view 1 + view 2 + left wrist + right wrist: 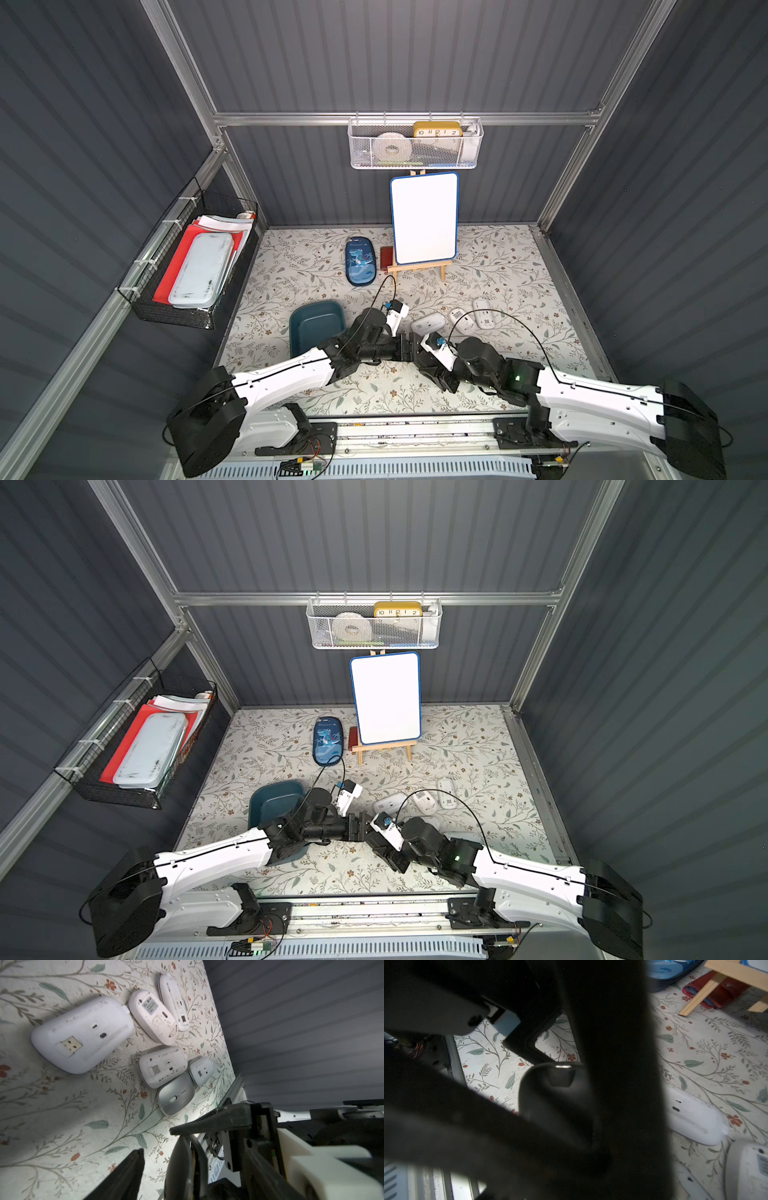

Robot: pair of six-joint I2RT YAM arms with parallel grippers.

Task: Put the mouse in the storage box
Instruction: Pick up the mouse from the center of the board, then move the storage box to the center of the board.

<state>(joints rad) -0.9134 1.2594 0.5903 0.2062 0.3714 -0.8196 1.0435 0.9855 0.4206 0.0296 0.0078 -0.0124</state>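
right claw: closed on the black mouse, at mid-table right in front of my base. Looks clear of the table to me.
left claw: nose to nose with the right claw, jaws apart. The 2 left fingers I can see sit on either side of the black mouse, not touching.
mouse axis: from the left wrist it's edge-on and runs roughly along my left fingers, so I reckon they'd close on its 2 broad faces.
storage box: on the table off to my left, partly under my left forearm. The part that shows has nothing in it.
who's nearer: left arm, easily. The right would have to reach across it. Reads like a handover, so next the left claw closes and the right lets go.
pale mice: 6 of them further out on my right, 5 belly-up and 1 silver mouse right way up.
risk: right claw opening before left has a real hold.
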